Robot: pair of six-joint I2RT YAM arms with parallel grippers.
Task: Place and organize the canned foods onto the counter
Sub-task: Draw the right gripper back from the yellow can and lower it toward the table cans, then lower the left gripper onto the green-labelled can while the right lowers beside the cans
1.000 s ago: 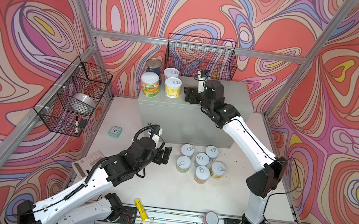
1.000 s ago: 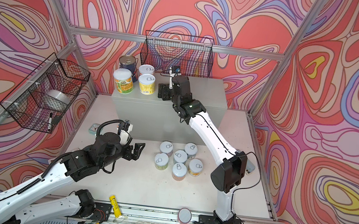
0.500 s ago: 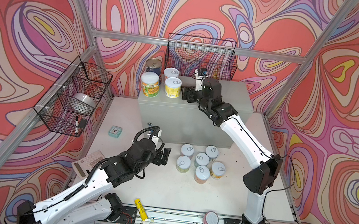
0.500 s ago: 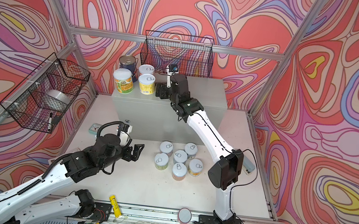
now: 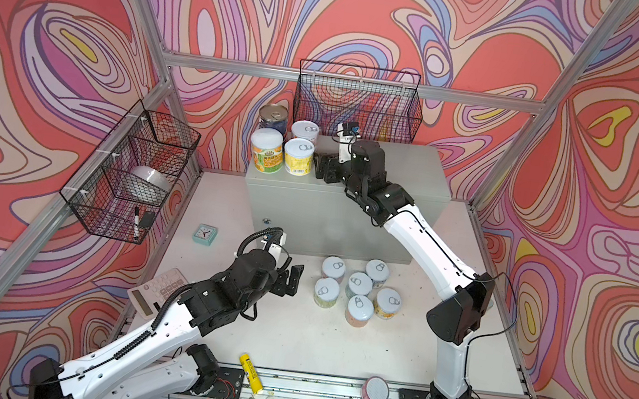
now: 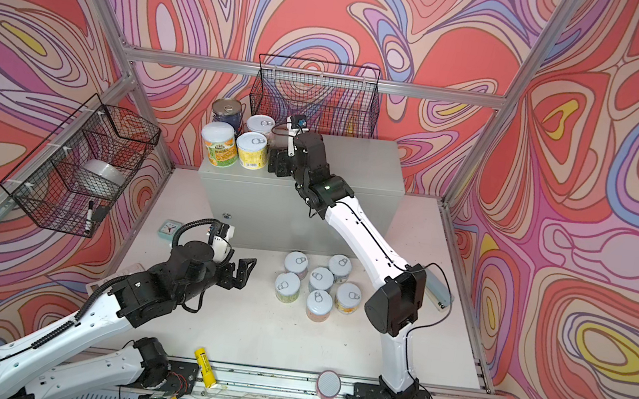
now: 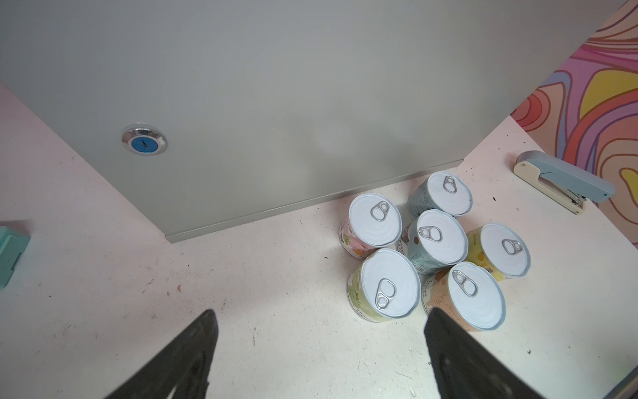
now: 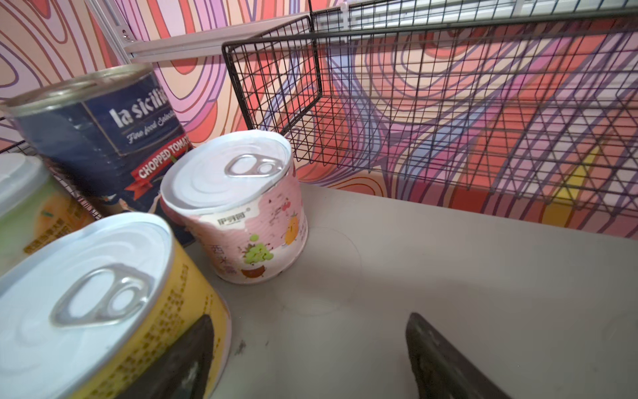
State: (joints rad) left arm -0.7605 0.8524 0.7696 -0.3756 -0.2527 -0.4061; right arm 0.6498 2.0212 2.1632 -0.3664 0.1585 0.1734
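Swirled pink-and-red walls close round a white desk (image 5: 312, 334) with a boxy grey desk (image 5: 413, 171) standing at its back. In both top views four canned foods (image 5: 287, 146) are bunched on the left end of the grey desk. Six more (image 5: 358, 287) sit packed together on the white desk just in front of it. The left hand (image 5: 290, 278) hangs just beside that cluster, spread and empty. The right hand (image 5: 324, 167) sits low on the grey desk next to the yellow can (image 5: 298, 156), also spread and empty.

From the left wrist, the green can (image 7: 385, 286) and orange can (image 7: 466, 297) are nearest and touch their neighbours, so the fingers (image 7: 193, 349) have little room to slip between them.

From the right wrist, one finger lies along the yellow can's wall; I cannot tell whether they touch. The pink can (image 8: 238, 207) and blue-labelled tin (image 8: 100, 131) stand behind.

These cans look rigid and probably weighty, with smooth labels that could slip. A squeeze across the side wall at mid-height seems safest, outermost can first, avoiding the pull tabs.
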